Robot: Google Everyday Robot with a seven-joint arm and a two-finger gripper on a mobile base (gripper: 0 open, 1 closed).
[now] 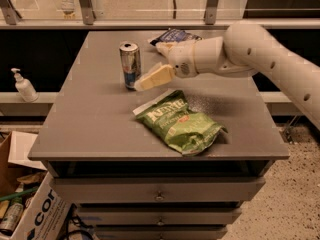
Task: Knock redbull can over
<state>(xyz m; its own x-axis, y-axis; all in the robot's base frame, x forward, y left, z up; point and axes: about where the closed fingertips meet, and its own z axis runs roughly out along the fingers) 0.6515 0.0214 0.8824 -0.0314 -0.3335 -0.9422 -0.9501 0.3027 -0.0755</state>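
The redbull can (130, 65), slim, silver and blue, stands upright on the grey table (85, 119) towards the back left. My gripper (146, 82) reaches in from the right on the white arm (240, 51). Its cream tip sits right beside the can's lower right side, at or very near touching; I cannot tell which. The gripper holds nothing that I can see.
A green chip bag (180, 121) lies flat in the table's front middle, below the gripper. A dark blue snack bag (175, 35) lies at the back behind the arm. A soap dispenser (22, 85) stands on a ledge at left. A cardboard box (30, 209) sits on the floor.
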